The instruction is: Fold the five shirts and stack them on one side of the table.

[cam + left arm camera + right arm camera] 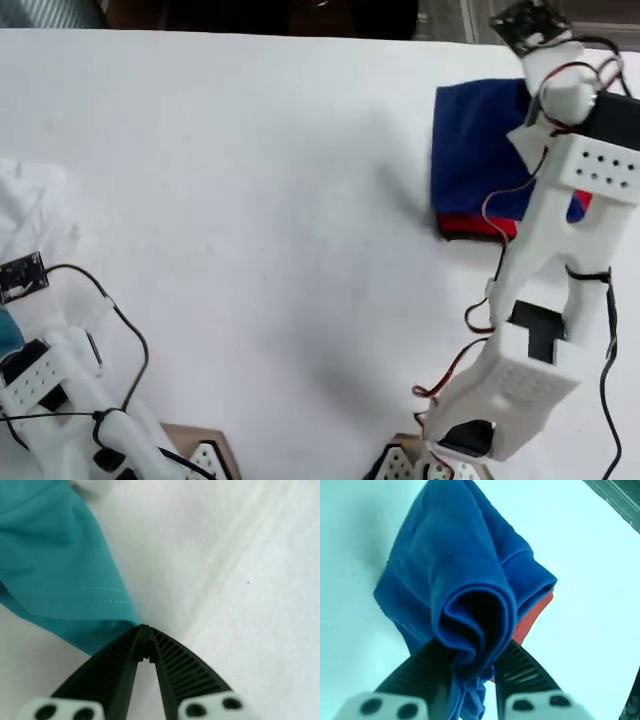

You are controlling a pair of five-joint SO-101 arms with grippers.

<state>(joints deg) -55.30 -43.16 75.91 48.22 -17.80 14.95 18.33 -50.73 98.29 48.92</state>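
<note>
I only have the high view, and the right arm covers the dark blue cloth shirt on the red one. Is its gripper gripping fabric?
Observer: Yes. The right gripper is shut on a rolled fold of the dark blue cloth shirt.
Operator: And the left arm, at my frame's edge?
Observer: The left gripper is shut, with the corner of a teal cloth shirt pinched at its tips.

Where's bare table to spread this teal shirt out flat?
The wide middle of the table is bare, from the white cloth on one side to the blue shirt lying on the red shirt on the other. Crowded: that stack under the right arm, and the near edge by the arm bases.
</note>
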